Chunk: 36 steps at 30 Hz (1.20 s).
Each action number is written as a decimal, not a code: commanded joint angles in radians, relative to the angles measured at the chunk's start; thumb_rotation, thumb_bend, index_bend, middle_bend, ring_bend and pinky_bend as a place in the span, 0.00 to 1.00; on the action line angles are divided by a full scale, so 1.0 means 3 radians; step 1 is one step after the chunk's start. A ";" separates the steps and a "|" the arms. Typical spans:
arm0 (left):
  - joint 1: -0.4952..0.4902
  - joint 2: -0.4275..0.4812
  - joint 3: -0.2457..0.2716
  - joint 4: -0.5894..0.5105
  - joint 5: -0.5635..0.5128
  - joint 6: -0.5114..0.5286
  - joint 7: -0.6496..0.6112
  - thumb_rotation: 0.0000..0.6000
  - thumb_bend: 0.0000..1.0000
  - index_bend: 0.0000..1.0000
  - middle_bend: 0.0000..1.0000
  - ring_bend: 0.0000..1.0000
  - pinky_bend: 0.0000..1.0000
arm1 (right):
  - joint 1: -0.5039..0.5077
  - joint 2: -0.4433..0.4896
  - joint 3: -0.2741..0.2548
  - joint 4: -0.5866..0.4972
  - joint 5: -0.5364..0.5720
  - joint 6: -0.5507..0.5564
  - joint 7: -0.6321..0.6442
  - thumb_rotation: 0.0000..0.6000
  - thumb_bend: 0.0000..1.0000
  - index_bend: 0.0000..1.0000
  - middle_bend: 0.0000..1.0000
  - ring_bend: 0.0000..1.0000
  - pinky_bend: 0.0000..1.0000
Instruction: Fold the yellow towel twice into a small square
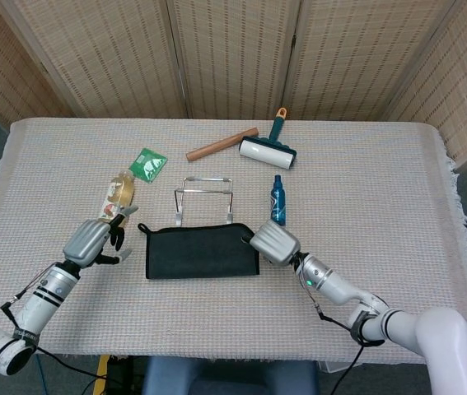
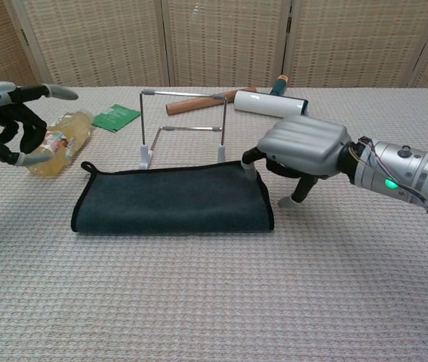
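Centrally, the towel is lying folded once into a long dark strip with black edging, its loop sticking out at the far-left corner; it looks dark green-grey in both views, not yellow. It is sitting just in front of the wire rack, whose feet are nearly touching its far edge.

Right hand is hovering at the towel's right end, palm down, fingers loosely curled downward with gaps between them, holding nothing; one fingertip is hanging just over the towel's far-right corner, though contact is hard to judge, and another is pointing down at the tablecloth just beside the towel.

Left hand is floating off the towel's left end, apart from it, empty, with fingers partly spread and one stretched forward.

Bottle of yellowish liquid is lying on its side just beyond the left hand. Green packet is lying farther back. Blue spray bottle is lying flat right of the rack. Wooden stick and lint roller are lying near the far edge.
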 commanded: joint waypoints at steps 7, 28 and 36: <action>0.0043 0.0037 -0.0013 -0.0022 -0.0025 0.0015 -0.0015 1.00 0.36 0.01 0.71 0.62 0.84 | 0.0058 -0.0145 -0.0024 0.0196 -0.0022 -0.0068 -0.0002 1.00 0.19 0.41 0.88 1.00 1.00; 0.0077 0.0029 -0.0032 0.0015 -0.0014 0.0014 -0.0068 1.00 0.36 0.01 0.71 0.62 0.84 | 0.0118 -0.0318 -0.0034 0.0450 -0.0105 0.0112 0.0177 1.00 0.40 0.51 0.90 1.00 1.00; 0.0113 0.0093 -0.0024 -0.0011 0.0014 0.0065 -0.0044 1.00 0.36 0.01 0.71 0.62 0.84 | 0.0117 -0.0182 0.0176 0.0224 -0.0084 0.0534 0.0331 1.00 0.49 0.66 0.91 1.00 1.00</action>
